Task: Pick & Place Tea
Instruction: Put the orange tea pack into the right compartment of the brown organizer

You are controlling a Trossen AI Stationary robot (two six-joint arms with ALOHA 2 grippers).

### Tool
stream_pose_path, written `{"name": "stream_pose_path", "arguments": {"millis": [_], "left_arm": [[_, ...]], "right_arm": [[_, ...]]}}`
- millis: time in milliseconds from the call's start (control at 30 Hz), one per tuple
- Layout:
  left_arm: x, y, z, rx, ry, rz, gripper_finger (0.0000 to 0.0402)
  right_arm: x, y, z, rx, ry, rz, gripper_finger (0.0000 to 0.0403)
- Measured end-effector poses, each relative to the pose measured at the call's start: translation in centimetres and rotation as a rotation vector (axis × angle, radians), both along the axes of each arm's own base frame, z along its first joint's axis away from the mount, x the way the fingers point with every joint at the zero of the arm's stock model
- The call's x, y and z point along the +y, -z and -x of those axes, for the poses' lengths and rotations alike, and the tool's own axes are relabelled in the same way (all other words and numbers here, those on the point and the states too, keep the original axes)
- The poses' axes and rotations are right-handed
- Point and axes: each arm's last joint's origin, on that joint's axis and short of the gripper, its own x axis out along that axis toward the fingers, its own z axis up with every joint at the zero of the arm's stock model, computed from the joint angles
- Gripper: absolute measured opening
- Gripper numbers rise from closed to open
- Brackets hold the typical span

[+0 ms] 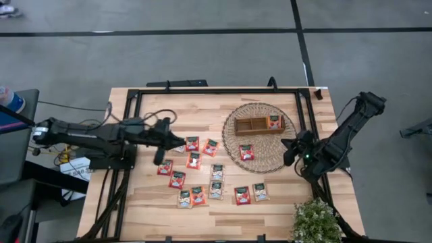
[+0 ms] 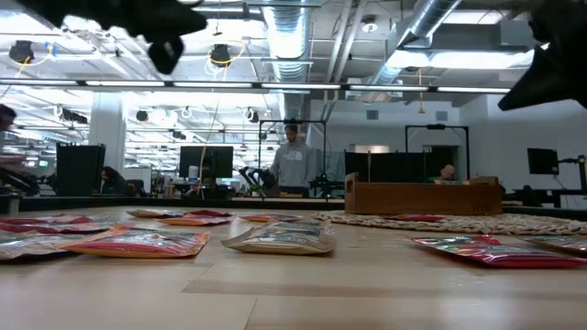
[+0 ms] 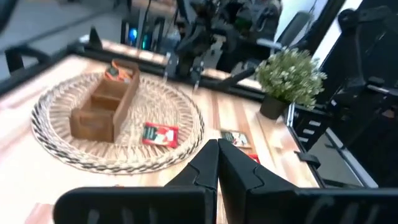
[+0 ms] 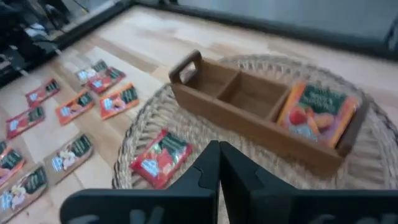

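Note:
Several red and pale tea sachets (image 1: 196, 177) lie flat on the wooden table's middle and near part. One more red sachet (image 4: 160, 157) lies on the round wicker mat (image 1: 260, 156). Another (image 4: 317, 112) lies tilted in the end compartment of the wooden tray (image 4: 242, 102), which stands on the mat. My left gripper (image 3: 217, 149) hangs shut above the sachets' far left, pointing toward the mat, and holds nothing. My right gripper (image 4: 217, 150) hangs shut beside the mat's right rim, pointing at the tray, also holding nothing.
A potted plant (image 1: 316, 223) stands at the table's near right corner. A black frame (image 1: 216, 90) runs along the table's edges. Bare wood lies near the front edge and at the far left. People and desks show in the room beyond.

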Motion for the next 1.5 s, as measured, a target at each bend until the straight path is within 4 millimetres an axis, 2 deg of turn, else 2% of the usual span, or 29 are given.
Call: {"name": "stream_pose_path", "arguments": {"millis": [167, 267, 433, 633, 967, 1200, 1367, 1500], "left_arm": [[0.0, -1.0, -3.2, 0.053, -0.009, 0.045, 0.0000], [0.0, -1.5, -4.6, 0.062, -0.013, 0.062, 0.0000], [0.0, -1.8, -6.0, 0.075, -0.015, 0.068, 0.0000], [0.0, -1.9, -6.9, 0.064, -0.015, 0.074, 0.0000], [-0.1, -1.6, -6.9, 0.091, -0.009, 0.131, 0.0000], [-0.3, -0.4, -6.5, 0.239, -0.059, 0.397, 0.0000], [-0.3, 0.1, -6.9, 0.256, -0.077, 0.421, 0.0000], [0.1, 0.7, -8.4, 0.217, -0.097, 0.419, 0.0000]], "right_arm": [[-0.6, 0.4, 0.6, 0.110, -0.036, 0.097, 0.0004], [-0.8, -0.3, 0.7, 0.018, 0.040, 0.004, 0.0005], [-1.6, -1.1, 1.1, -0.116, 0.052, 0.101, 0.0006], [-2.4, -2.0, 2.4, -0.153, -0.049, 0.141, 0.0006], [-5.8, -3.5, 5.9, -0.414, -0.305, 0.065, 0.0006], [-6.7, -4.2, 6.3, -0.534, -0.399, 0.063, 0.0006], [-6.8, -4.2, 6.4, -0.542, -0.413, 0.072, 0.0006], [-6.8, -4.2, 6.4, -0.540, -0.411, 0.075, 0.0006]]}}
